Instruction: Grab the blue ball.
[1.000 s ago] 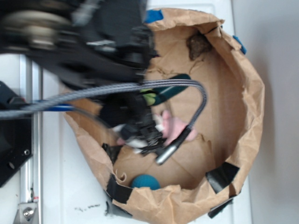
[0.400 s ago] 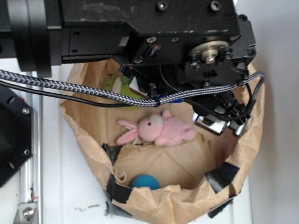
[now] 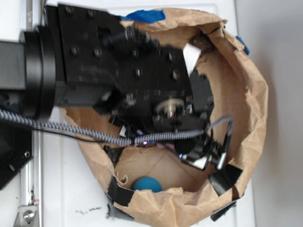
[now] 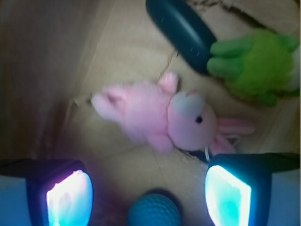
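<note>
Brown paper lines the floor in the wrist view, where the gripper (image 4: 148,197) holds its fingers (image 4: 68,197) spread wide and empty around the blue ball (image 4: 154,210) at six o'clock, with the pink bunny (image 4: 164,117) beyond and the dark-green toy (image 4: 181,33) toward one o'clock.

Exterior view: even, bright daylight; my arm (image 3: 123,80) is smeared by motion blur. Wrist view: dimmer and soft throughout, darkest at the left edge; my finger pads (image 4: 70,197) glow pink and cyan, and the blue ball (image 4: 154,211) is out of focus.
</note>
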You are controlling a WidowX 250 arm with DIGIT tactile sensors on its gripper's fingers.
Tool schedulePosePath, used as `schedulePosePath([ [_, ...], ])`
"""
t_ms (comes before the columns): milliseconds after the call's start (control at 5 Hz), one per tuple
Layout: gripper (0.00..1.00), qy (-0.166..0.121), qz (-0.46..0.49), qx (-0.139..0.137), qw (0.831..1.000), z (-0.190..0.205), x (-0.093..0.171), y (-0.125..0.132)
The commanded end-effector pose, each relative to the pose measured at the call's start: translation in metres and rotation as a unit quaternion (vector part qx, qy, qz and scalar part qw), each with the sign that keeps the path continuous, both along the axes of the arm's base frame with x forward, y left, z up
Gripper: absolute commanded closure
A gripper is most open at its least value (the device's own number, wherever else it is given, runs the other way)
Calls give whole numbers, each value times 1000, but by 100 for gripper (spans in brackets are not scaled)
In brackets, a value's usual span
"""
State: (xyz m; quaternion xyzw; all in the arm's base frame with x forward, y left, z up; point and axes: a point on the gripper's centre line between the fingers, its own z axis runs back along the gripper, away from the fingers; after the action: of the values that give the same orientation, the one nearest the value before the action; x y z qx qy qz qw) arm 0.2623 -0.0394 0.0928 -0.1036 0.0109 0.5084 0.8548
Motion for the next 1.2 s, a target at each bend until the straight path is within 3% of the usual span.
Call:
schedulePosePath([
  [0,0,-15,-1,1,1000,6,0,3],
  [200,0,-15,-1,1,1000,6,0,3],
  [400,0,16,4,6,1000,-18,0,8],
  [600,0,15,25,49,998,-20,-6,25],
  [800,0,25,18,18,999,-26,-5,17],
  [1000,0,24,28,12,999,-29,-8,-5],
])
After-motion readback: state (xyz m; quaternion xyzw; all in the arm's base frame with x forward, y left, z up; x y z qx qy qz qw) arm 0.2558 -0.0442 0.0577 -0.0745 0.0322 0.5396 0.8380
